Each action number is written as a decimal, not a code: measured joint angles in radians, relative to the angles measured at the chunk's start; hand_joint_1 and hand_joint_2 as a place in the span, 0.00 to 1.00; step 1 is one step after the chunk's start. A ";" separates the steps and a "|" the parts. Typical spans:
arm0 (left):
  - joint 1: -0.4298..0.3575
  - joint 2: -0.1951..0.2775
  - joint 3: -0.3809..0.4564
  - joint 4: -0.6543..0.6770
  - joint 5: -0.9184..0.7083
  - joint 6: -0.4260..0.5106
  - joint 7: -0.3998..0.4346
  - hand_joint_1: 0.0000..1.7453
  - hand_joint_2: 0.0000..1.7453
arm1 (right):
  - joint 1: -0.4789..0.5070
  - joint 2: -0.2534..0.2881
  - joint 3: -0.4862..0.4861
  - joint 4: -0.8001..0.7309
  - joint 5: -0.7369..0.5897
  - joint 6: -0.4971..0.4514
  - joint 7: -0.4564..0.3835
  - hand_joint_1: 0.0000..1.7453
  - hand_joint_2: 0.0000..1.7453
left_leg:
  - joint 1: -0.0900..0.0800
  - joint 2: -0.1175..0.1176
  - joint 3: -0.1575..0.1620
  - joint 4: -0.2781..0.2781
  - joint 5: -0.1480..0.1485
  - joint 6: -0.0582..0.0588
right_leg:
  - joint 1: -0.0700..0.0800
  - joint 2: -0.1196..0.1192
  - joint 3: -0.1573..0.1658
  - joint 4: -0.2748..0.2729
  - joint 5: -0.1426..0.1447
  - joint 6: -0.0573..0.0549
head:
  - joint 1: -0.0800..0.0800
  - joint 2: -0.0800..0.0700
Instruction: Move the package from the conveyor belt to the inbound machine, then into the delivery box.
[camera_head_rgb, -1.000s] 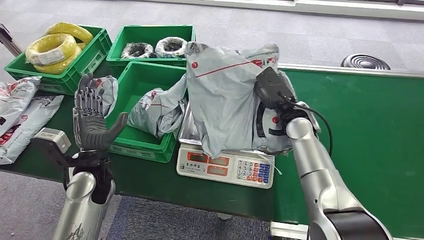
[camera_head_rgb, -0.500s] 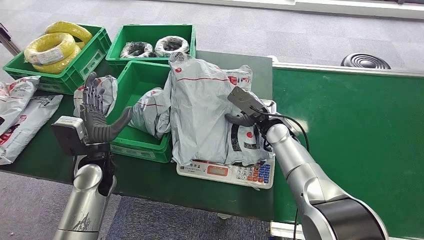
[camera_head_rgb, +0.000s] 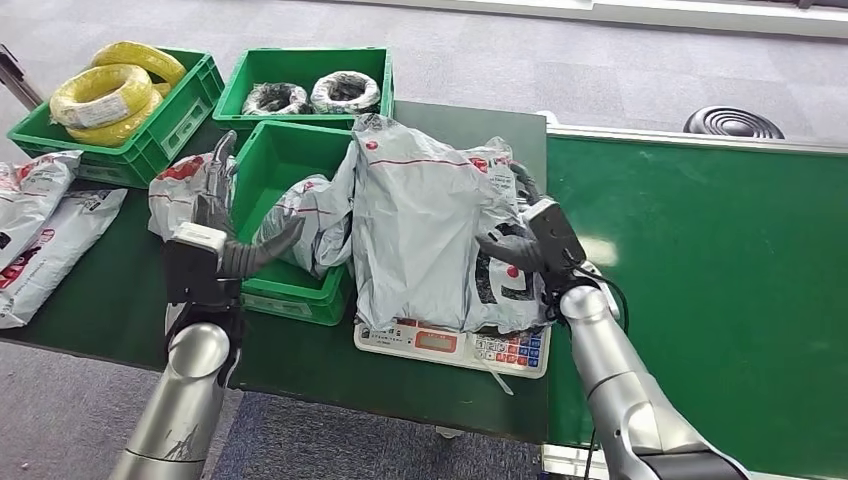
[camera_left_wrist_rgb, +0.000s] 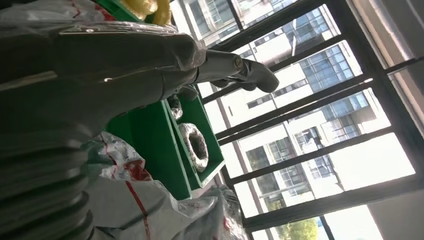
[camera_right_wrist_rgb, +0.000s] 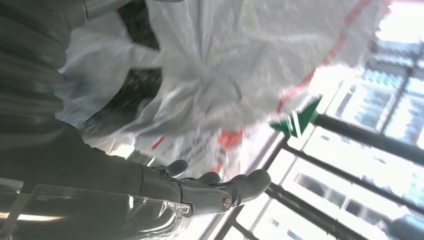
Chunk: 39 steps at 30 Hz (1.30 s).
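- Grey package (camera_head_rgb: 425, 235): on the scale (camera_head_rgb: 455, 345), top leaning over the green bin (camera_head_rgb: 285, 290).
- Right hand (camera_head_rgb: 520, 245): releases the package's right side.
- Left hand (camera_head_rgb: 225, 215): fingers spread, holding nothing, beside the bin.

Grey package (camera_head_rgb: 420, 235) hides most of scale (camera_head_rgb: 455, 345) tray; right hand (camera_head_rgb: 522, 250) fingers visible, open. Right wrist view blurred.

Crumpled grey plastic mailer package (camera_head_rgb: 430, 235), red stripe and black-and-red markings, lies slumped on weighing scale (camera_head_rgb: 455, 343), covering its tray. Upper edge leans against green plastic crate (camera_head_rgb: 275, 290) beside scale.
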 joint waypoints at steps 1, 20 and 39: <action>-0.017 0.000 -0.025 0.000 -0.034 0.012 0.022 0.00 1.00 | 0.044 -0.009 -0.018 -0.070 -0.031 -0.030 -0.007 0.00 1.00 | 0.000 -0.001 0.000 0.000 0.000 0.000 | 0.000 0.000 0.000 0.000 0.000 0.000 | 0.000 0.000; -0.399 -0.212 -0.398 0.430 -0.327 -0.124 0.309 0.00 1.00 | 0.759 -0.012 -0.205 -1.079 -0.061 -0.421 -0.037 0.00 1.00 | 0.000 0.004 -0.003 0.000 -0.002 0.001 | -0.001 0.002 -0.002 -0.002 0.000 0.000 | 0.000 0.000; -0.508 -0.293 -0.776 0.799 -0.174 -0.179 0.518 0.00 1.00 | 0.794 0.031 -0.167 -1.221 -0.025 -0.401 0.007 0.00 1.00 | -0.001 0.004 -0.002 0.000 -0.002 0.002 | -0.001 0.002 -0.002 -0.002 0.001 0.001 | 0.000 0.000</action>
